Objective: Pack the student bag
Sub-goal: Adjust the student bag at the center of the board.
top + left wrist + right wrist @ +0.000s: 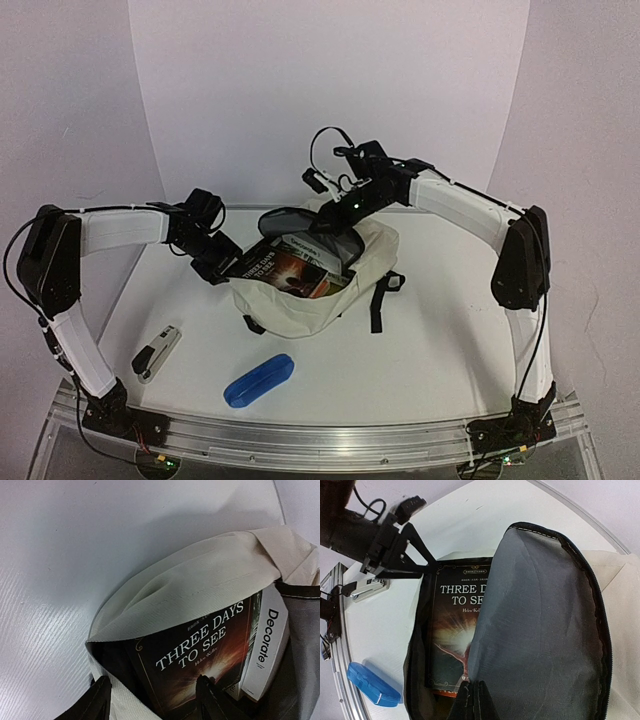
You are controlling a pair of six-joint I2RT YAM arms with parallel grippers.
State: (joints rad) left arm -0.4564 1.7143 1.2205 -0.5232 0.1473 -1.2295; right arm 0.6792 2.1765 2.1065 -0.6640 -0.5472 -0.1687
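Half packed: two books [290, 272] in student bag [300, 312], right pincer [472, 686] clamped on its flap [535, 620], left pincer [152, 682] astride the bag's rim, grip unclear; pencil case [259, 379], stapler [157, 353] out at lower left.

Your arms show white sleeves [120, 228], black boxy joint housings [50, 258], and seemingly a thin black looped cable [314, 148].

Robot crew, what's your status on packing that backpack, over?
Right gripper shut on flap of student bag, holding it open. Left gripper straddles the bag's rim at the mouth, grip unclear. Pencil case and stapler lie outside.
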